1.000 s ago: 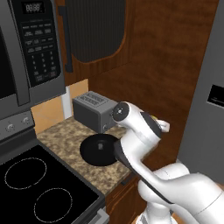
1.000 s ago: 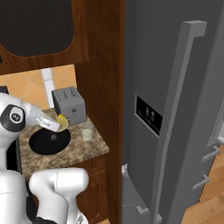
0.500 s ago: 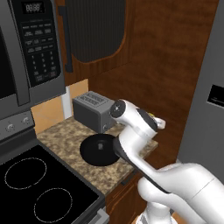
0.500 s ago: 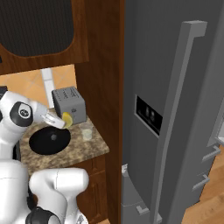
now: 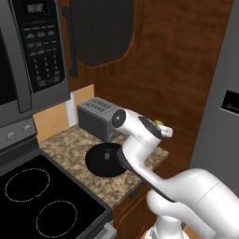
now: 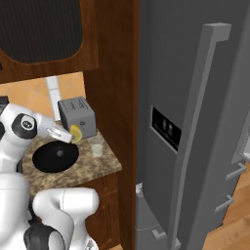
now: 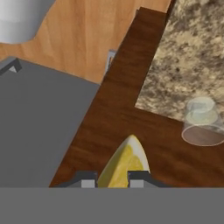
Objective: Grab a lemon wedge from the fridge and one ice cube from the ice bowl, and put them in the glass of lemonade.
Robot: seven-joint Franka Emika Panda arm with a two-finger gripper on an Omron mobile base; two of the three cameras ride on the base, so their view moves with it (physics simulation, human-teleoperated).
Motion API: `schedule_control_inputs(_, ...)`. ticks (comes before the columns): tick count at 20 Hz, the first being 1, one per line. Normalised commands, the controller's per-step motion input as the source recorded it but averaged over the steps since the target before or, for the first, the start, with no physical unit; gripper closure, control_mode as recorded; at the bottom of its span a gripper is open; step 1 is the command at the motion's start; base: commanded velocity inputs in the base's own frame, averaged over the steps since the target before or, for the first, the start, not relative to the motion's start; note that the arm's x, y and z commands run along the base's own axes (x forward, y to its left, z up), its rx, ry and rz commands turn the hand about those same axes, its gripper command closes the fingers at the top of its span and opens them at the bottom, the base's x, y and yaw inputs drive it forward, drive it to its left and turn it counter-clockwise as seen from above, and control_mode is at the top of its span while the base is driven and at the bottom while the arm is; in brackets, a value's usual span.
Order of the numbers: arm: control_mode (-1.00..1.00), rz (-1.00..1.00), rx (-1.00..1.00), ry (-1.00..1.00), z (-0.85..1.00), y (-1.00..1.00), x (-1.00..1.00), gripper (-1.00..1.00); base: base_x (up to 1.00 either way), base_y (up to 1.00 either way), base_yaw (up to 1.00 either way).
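Yellow and wedge-shaped, the tiny bright lemon wedge (image 7: 124, 164) is held between the two dark finger tips of the gripper (image 7: 113, 178), which is narrowed onto its broad end so that the pointed tip juts out ahead of the claw. It is judged to be very light, soft and wet-skinned, so it may slip or squash if pinched harder; the hold on the thicker rind side seems the sound one. The small short clear glass of pale yellowish lemonade (image 7: 202, 121) stands ahead of the claw and off to one side, near the edge of the speckled brown stone counter (image 7: 188, 57). The shallow round black ice bowl (image 6: 55, 156) lies below the claw, the grey toaster (image 6: 77, 116) just behind it.
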Motion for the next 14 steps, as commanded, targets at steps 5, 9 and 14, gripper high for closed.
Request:
schedule_control_inputs(5, -1.00, -0.01, -0.02, 0.00, -0.04, -0.01, 0.16, 1.00, 0.00, 0.00, 0.00)
schedule_control_inputs(9, -1.00, 0.00, -0.01, 0.00, -0.15, -0.07, 0.21, 1.00, 0.00, 0.00, 0.00)
schedule_control_inputs(14, -1.00, 0.00, -0.01, 0.00, -0.27, -0.04, 0.16, 1.00, 0.00, 0.00, 0.00)
